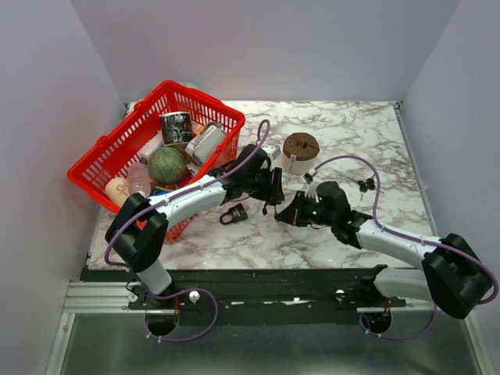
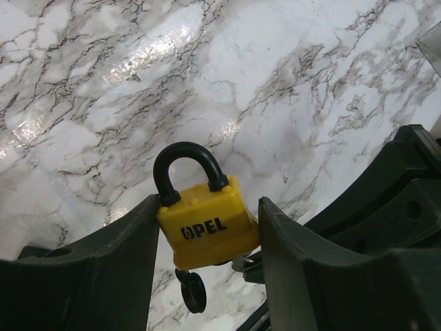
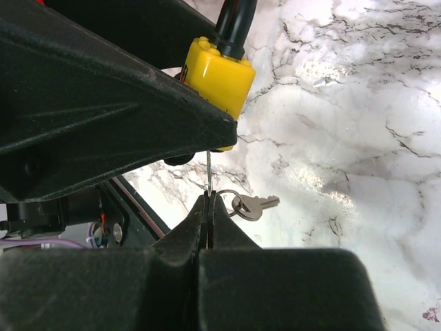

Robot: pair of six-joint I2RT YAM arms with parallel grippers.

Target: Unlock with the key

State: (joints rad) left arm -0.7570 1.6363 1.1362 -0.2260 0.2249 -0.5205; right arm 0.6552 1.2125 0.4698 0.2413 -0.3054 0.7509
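My left gripper [image 2: 208,207] is shut on a yellow padlock [image 2: 207,227] with a black shackle, marked OPEL, and holds it above the marble table. A black round tab [image 2: 193,291] hangs under the lock. My right gripper [image 3: 209,196] is shut on the key [image 3: 208,172]. Its thin blade, seen edge-on, points up to the underside of the yellow padlock [image 3: 217,72]. A second silvery key [image 3: 256,204] dangles from the ring beside the fingertips. In the top view the two grippers meet at mid-table, left [image 1: 272,190] and right [image 1: 291,212].
A black padlock [image 1: 233,215] lies on the table just left of the grippers. A brown roll [image 1: 301,151] stands behind them. Another small bunch of keys [image 1: 364,185] lies to the right. A red basket [image 1: 98,156] full of objects sits at the back left.
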